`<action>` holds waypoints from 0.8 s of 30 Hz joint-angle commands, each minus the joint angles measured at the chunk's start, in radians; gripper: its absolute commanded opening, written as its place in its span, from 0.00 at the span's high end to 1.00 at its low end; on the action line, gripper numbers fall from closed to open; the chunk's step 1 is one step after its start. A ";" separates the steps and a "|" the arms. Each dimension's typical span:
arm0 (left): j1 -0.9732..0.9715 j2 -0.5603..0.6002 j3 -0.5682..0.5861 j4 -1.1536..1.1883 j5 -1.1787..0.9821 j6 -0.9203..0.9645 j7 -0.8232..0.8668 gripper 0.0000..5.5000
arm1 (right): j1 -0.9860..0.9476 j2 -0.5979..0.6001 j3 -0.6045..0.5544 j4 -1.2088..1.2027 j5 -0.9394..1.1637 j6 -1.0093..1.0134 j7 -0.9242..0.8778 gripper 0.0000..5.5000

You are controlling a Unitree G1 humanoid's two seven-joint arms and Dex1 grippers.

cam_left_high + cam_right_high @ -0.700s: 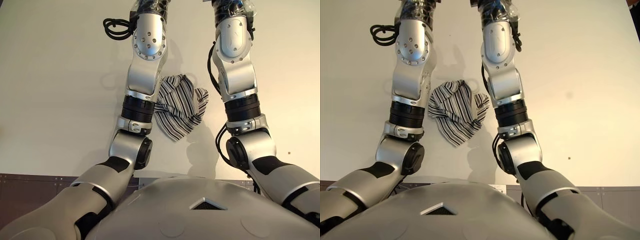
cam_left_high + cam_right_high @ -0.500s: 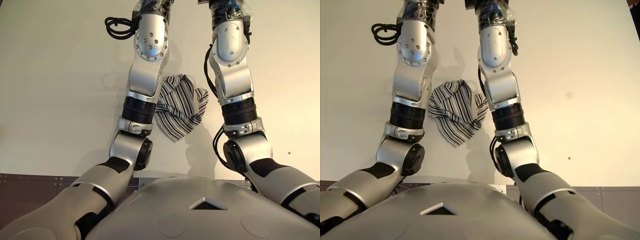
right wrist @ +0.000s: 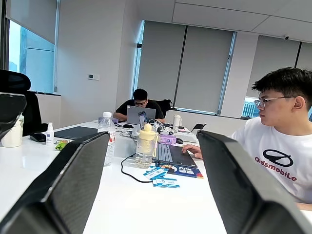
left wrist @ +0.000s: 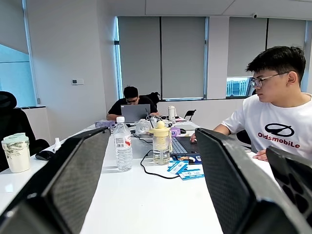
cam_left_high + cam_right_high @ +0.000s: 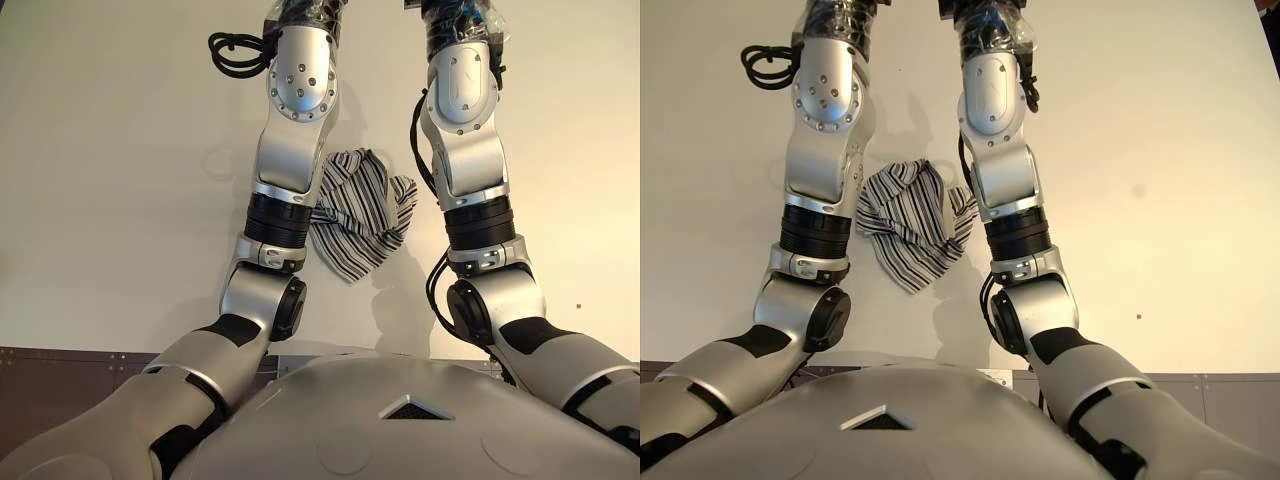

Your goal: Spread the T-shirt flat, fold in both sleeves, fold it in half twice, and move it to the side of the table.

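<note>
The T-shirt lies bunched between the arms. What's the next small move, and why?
Probably pull both arms back and tip the wrists down: the T-shirt lies crumpled on the table between the forearms, while the open left gripper and right gripper point level past it, holding nothing.

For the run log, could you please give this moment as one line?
T-shirt: crumpled on table | left gripper: open, empty | right gripper: open, empty | folds: none yet
</note>
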 commanded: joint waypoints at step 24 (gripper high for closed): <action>0.531 0.062 -0.022 -0.473 0.014 0.303 -0.060 0.42 | 0.480 -0.067 0.037 -0.460 -0.018 0.277 0.092 0.39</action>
